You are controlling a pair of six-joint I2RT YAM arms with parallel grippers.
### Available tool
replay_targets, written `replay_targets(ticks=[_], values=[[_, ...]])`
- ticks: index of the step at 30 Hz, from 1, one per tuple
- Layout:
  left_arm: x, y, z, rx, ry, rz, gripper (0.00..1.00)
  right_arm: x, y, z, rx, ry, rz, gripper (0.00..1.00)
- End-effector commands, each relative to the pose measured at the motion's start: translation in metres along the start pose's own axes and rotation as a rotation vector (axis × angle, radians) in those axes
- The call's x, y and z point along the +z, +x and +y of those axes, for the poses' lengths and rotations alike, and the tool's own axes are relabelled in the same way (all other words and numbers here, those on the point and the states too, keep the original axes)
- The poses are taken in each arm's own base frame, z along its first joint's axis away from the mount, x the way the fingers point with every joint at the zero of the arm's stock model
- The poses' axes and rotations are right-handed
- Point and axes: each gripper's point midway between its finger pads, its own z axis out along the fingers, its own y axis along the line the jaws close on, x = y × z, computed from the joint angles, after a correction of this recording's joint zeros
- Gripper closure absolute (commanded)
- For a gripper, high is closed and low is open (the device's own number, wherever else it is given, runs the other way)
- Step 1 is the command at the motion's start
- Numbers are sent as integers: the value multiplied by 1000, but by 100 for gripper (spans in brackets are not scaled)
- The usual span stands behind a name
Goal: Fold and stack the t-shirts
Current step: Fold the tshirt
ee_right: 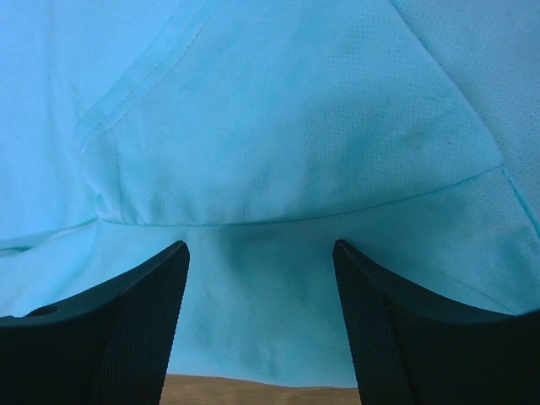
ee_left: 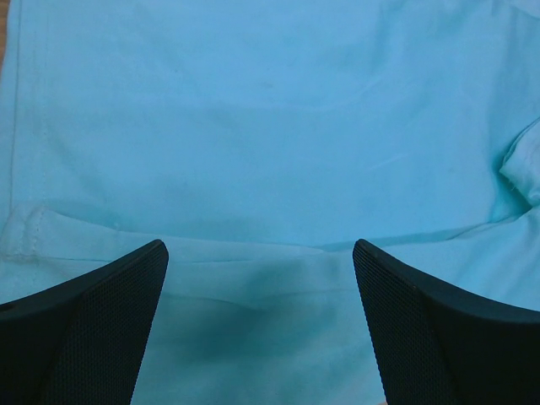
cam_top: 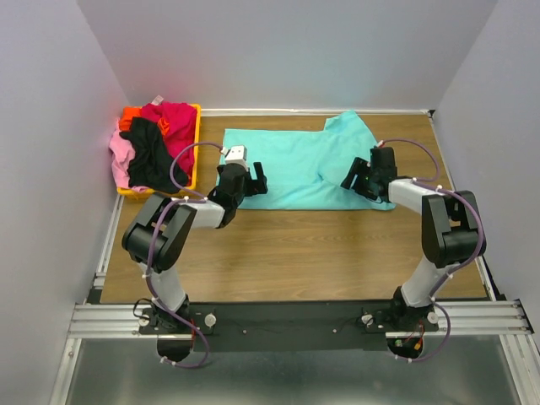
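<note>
A: Position of the turquoise t-shirt [cam_top: 299, 169]?

B: Spread flat on the wooden table [cam_top: 295, 245], far middle, long side running left to right. One sleeve reaching toward the back wall at the right end. Doubled layer of cloth along the near side in both wrist views, so likely part-folded. Probably laid crosswise to give each arm one end to work.

A: And the hands?

B: Low over the shirt's left end, the left gripper [cam_top: 253, 180], jaws spread as wide as possible, empty, only cloth beneath. Over the right end, beside a sleeve seam, the right gripper [cam_top: 356, 175], jaws well apart though narrower, likewise gripping nothing. Seemingly poised to pinch matching edges for the next fold.

A: Edges, and room to move?

B: Near edge of the shirt just under both pairs of fingers, a strip of bare wood beyond it in the right wrist view. Open tabletop from there back to the arm bases, enough to draw a fold toward the near side. Tighter at the back, the sleeve close to the wall. At the far-left corner, just beside the shirt's left end, a yellow-orange bin [cam_top: 197, 139] heaped with the black t-shirt [cam_top: 152, 156], magenta-red t-shirt [cam_top: 175, 120], pink t-shirt [cam_top: 120, 156] and orange t-shirt [cam_top: 128, 116], pink cloth drooping over the outer rim. Worth swinging the left arm clear of it.
</note>
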Motion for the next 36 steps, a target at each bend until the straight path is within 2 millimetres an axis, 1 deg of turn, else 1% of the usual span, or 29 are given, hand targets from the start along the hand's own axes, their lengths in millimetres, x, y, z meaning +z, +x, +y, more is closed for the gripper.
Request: replay_targets(ticks=[1,2,4,7,8,10,11,12,14,15,16,18,19,20,21,22,23,25,26,28,31,32,33,35,36], values=[[2,14,3,13,3,22,2,2,12,-9,61,34,28,24],[0,24,9,11,-11,43,2,2,18,-12,65,45,44,24],[-5,38,16,4,-25,71,2,0,25,-14,76,53,63,24],[-11,47,19,-8,-26,91,2,-3,40,-22,85,78,96,24],[-16,53,20,-7,-28,100,2,-6,47,-25,86,85,110,24],[-21,56,22,-10,-31,103,2,-10,57,-31,88,101,129,24],[-25,62,23,-12,-34,114,2,-14,59,-32,89,99,132,23],[-27,64,24,-13,-37,116,2,-16,68,-36,90,109,149,23],[-32,75,24,-16,-40,137,2,-21,78,-40,85,118,169,23],[-35,77,25,-17,-43,140,2,-26,78,-40,86,116,163,23],[-37,79,25,-22,-48,141,2,-29,87,-44,89,121,181,23],[-46,89,24,-26,-52,158,2,-35,89,-44,91,111,182,23],[-49,90,26,-30,-61,155,2,-39,98,-47,94,118,199,23],[-56,96,27,-31,-62,165,2,-42,102,-48,91,119,205,23],[-58,100,30,-37,-70,174,2,-45,106,-50,93,122,211,23],[-62,101,26,-52,-60,174,2,-50,104,-49,95,117,198,23],[-67,107,27,-52,-61,187,2,-54,115,-54,99,130,217,23],[-73,110,24,-70,-52,192,2,-61,116,-56,99,130,208,23],[-78,116,26,-70,-54,205,2,-63,117,-58,99,136,206,23],[-82,115,20,-83,-37,204,2,-69,126,-62,100,148,224,23],[-89,115,15,-93,-26,205,2,-77,128,-60,104,134,216,23],[-93,119,13,-93,-25,216,2,-81,126,-59,109,128,204,23],[-95,115,10,-101,-15,207,2,-83,128,-59,115,125,202,23],[-101,119,7,-104,-8,216,2,-86,128,-58,122,115,197,23],[-103,115,4,-108,2,206,2,-88,126,-57,122,110,184,23]])
